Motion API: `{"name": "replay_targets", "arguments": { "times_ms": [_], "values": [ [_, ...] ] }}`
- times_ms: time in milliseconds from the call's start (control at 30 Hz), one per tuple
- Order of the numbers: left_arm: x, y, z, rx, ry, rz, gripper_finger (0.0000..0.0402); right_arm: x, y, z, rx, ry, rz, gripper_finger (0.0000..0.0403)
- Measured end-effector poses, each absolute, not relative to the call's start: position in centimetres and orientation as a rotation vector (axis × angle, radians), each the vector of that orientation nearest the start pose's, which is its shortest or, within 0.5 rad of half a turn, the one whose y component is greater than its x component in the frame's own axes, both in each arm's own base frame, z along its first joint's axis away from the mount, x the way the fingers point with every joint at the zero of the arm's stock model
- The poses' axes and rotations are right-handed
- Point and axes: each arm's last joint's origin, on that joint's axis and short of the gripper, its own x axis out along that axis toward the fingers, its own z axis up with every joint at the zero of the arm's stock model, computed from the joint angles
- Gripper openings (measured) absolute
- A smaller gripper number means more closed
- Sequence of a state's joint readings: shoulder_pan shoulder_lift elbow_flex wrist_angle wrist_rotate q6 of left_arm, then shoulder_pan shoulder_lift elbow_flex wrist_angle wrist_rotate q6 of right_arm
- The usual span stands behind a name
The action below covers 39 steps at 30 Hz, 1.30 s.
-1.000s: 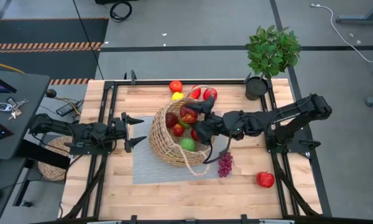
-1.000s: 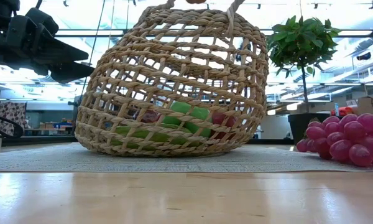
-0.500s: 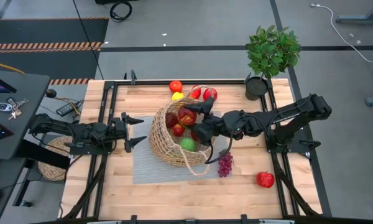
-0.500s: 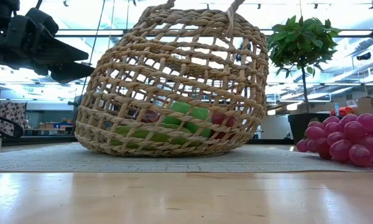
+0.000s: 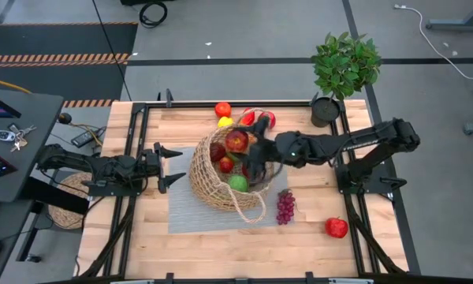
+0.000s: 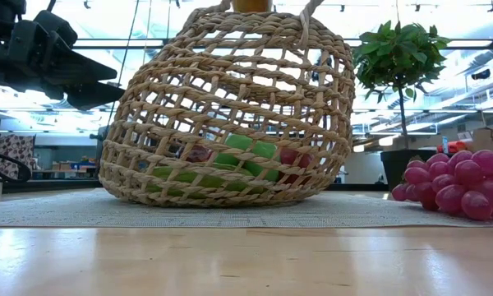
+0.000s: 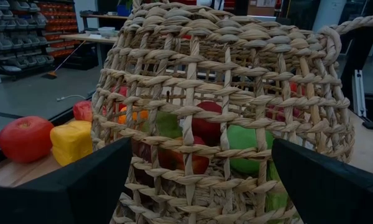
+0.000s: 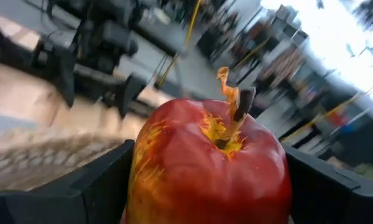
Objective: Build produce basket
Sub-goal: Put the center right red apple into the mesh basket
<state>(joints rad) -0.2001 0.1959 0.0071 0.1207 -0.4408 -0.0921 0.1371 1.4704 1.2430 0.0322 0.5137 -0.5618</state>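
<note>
Wood table [image 5: 142, 237] with a grey mat: left gripper [image 5: 172, 165] waits wide open beside the basket [image 5: 217, 185], half full of produce. Right gripper [image 5: 247, 147] hangs over it clamping 1 red apple [image 5: 236, 141]. Grapes [image 5: 285, 207] sit just right.

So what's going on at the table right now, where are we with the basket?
The right end effector holds a red-and-yellow toy apple above the large round tan wicker basket, which already contains several red and green pieces. The left end effector waits open beside the basket on the grey mat. Purple grapes, another red apple and a few pieces behind the basket are not yet in.
</note>
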Motion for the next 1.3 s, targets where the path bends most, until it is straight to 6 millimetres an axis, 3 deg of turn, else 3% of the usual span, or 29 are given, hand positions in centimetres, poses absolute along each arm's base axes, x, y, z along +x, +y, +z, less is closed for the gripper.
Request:
{"name": "replay_targets", "arguments": {
  "times_ms": [433, 833, 1300],
  "values": [
    [10.7, -0.9, 16.1, -0.070, 0.054, 0.243, 0.0394, 34.0, -0.6, 31.5, -0.174, 0.435, -0.171, 0.0356],
    [10.7, -0.9, 16.1, -0.070, 0.053, 0.244, 0.0394, 36.8, -1.4, 25.8, -0.139, 0.587, -0.167, 0.0361],
    [10.7, -0.9, 16.1, -0.070, 0.054, 0.243, 0.0394, 37.5, -1.4, 24.1, -0.118, 0.626, -0.148, 0.0364]
  ]
}}
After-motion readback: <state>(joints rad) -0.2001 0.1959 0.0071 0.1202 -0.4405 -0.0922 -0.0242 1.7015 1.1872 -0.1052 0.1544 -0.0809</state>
